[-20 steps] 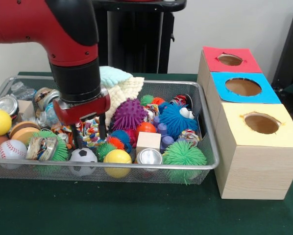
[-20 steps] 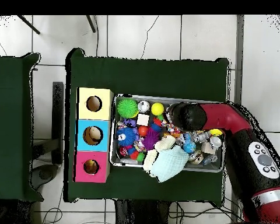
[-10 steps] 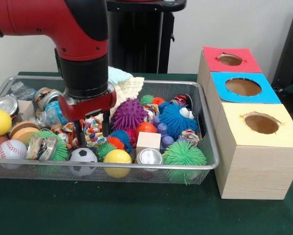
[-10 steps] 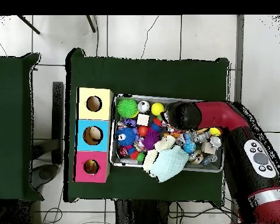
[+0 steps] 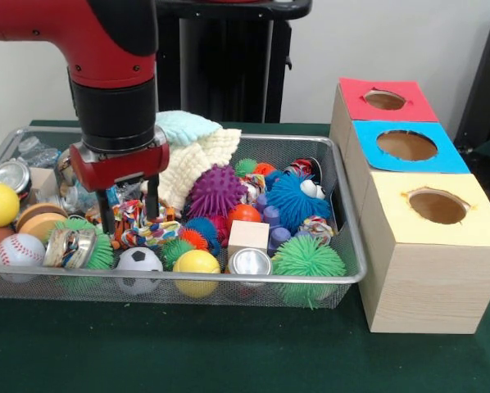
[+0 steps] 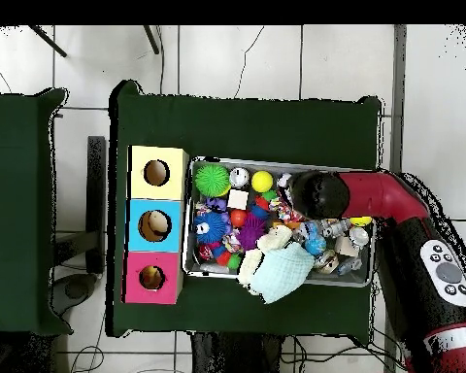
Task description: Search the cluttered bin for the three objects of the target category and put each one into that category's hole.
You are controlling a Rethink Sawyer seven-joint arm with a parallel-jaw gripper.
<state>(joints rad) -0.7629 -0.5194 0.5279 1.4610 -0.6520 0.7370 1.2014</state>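
Observation:
A wire mesh bin [image 5: 229, 280] holds a jumble of toys: spiky balls in purple [image 5: 216, 191], blue [image 5: 294, 201] and green [image 5: 308, 260], a yellow ball [image 5: 196, 264], a small soccer ball [image 5: 138, 262], a baseball [image 5: 18, 250], cans, a wooden cube [image 5: 248, 236] and a multicoloured rope toy [image 5: 142, 233]. My gripper [image 5: 129, 214] hangs open in the bin's left half, its two black fingers reaching down either side of the rope toy's top. In the overhead view the arm's head [image 6: 319, 194] hides the gripper.
Three wooden boxes with round holes stand right of the bin: red-topped [image 5: 384, 100], blue-topped [image 5: 406, 145], yellow-topped [image 5: 437, 205]. Knitted cloths [image 5: 196, 151] are piled at the bin's back and, in the overhead view, the cloths [image 6: 281, 267] spill over the rim.
My gripper has shifted left across the bin over the last second, after first drifting slightly right, and stays open. The toys have not visibly moved.

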